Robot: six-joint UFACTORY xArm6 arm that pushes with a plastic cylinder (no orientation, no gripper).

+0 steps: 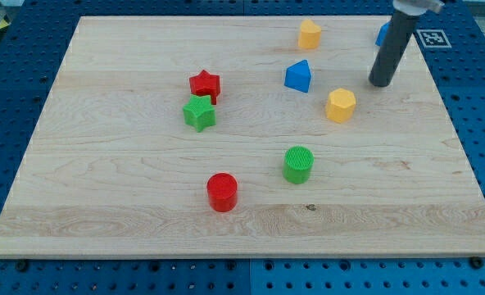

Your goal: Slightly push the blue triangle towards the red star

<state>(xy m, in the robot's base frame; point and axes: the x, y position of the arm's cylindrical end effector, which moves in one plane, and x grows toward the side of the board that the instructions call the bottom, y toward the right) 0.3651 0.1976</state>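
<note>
My rod comes down from the view's top right, nearly upright, my tip (382, 83) touching the board near its right edge.

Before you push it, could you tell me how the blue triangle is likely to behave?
The blue triangle rests on a flat face, so it should slide, not roll. It looks small and rigid, probably light. My tip is off to its right; an off-centre push may turn it.

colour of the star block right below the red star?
Green. The green star sits just below the red star, touching or nearly so; the single camera view shows it clearly.
</note>
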